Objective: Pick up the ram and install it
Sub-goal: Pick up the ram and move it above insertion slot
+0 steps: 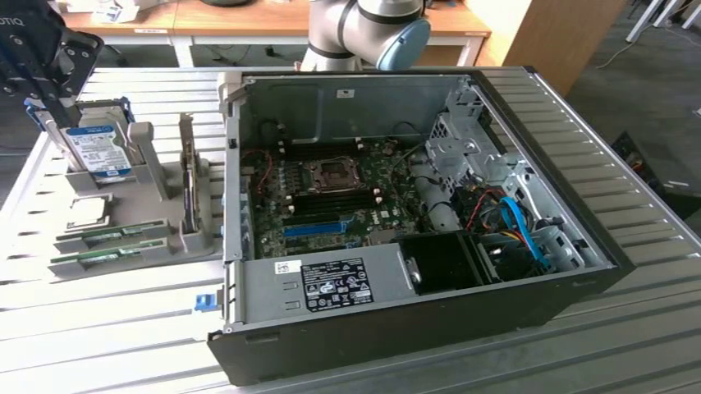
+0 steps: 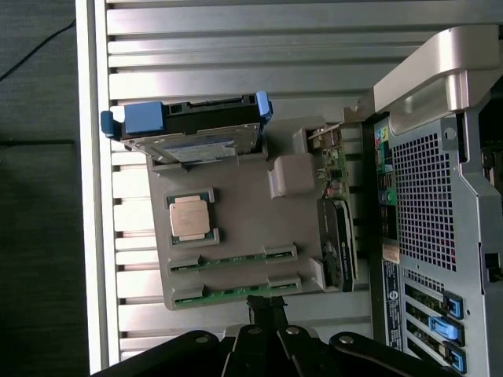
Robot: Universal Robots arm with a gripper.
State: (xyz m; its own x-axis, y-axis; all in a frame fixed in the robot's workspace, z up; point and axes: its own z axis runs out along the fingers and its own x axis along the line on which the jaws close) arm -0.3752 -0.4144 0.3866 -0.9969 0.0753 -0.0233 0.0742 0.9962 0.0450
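While the claw (image 2: 267,305) hovers closed, the ram (image 2: 220,293) lies near its tip.

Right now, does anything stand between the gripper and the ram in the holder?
Nothing visible does. The shut gripper hangs above the grey holder, nearest its two ram sticks; hard drive and processor sit aside.

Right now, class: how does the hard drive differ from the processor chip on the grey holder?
The hard drive stands nearly upright in its slot; the processor chip lies flat. The hard drive is larger, with a blue-and-white label and blue frame; the processor chip is small, square, plain silver. Both sit in the grey holder.
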